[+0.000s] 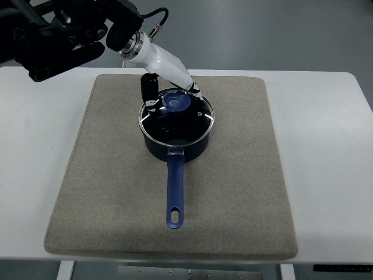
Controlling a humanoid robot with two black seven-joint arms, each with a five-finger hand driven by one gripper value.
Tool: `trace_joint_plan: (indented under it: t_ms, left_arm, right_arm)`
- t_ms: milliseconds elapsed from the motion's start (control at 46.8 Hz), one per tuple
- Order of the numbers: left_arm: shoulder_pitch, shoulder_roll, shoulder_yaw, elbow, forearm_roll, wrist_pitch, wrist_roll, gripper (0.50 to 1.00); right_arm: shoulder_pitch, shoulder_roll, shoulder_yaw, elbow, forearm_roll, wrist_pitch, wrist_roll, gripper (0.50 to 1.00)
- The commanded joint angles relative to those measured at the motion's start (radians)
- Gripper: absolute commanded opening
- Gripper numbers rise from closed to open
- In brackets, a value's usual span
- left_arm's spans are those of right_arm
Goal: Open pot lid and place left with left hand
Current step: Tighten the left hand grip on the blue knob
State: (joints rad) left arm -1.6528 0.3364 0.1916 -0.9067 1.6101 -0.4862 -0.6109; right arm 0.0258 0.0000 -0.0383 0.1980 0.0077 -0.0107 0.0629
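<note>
A dark blue saucepan (175,146) stands mid-mat, its long blue handle (174,192) pointing toward the near edge. A glass lid (195,119) with a metal rim and a blue knob (176,102) rests on the pot. My left arm reaches in from the upper left, and the white left hand (173,100) is over the lid. Its black fingers (150,93) stand open to either side of the knob. Part of the knob's far side is hidden by the hand. No right arm shows.
A grey-beige mat (245,192) covers most of the white table (326,146). Bare mat lies to the left of the pot (105,163) and to its right. The table's near edge runs along the bottom of the view.
</note>
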Motion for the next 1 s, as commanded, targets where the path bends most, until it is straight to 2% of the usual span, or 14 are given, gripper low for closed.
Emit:
trace_joint_plan:
  t_ms: [0,128,256,406,427,449,555,983]
  left_arm:
    - [0.001,0.000,0.000,0.002,0.004,0.000,0.000,0.849]
    - [0.001,-0.002,0.000,0.003,0.004,0.000,0.000,0.746]
    - [0.001,-0.002,0.000,0.003,0.004,0.001,0.000,0.737]
    - [0.001,-0.002,0.000,0.003,0.004,0.001,0.000,0.656]
    - [0.001,-0.002,0.000,0.003,0.004,0.001,0.000,0.636]
    - [0.001,-0.002,0.000,0.003,0.004,0.001,0.000,0.594]
    - [0.001,-0.002,0.000,0.005,0.004,0.006,0.000,0.500]
    - [0.010,-0.002,-0.001,0.003,-0.001,0.023,0.000,0.500]
  right_arm:
    - [0.000,0.000,0.000,0.000,0.000,0.000,0.000,0.917]
    - [-0.001,0.000,0.000,0.000,0.000,0.000,0.000,0.917]
    - [0.000,0.000,0.000,0.000,0.000,0.000,0.000,0.917]
    - [0.000,0.000,0.000,0.001,0.000,0.000,0.000,0.917]
    - [0.000,0.000,0.000,0.000,0.000,0.000,0.000,0.917]
    - [0.000,0.000,0.000,0.000,0.000,0.000,0.000,0.917]
    - [0.000,0.000,0.000,0.000,0.000,0.000,0.000,0.917]
    - [0.000,0.000,0.000,0.000,0.000,0.000,0.000,0.917]
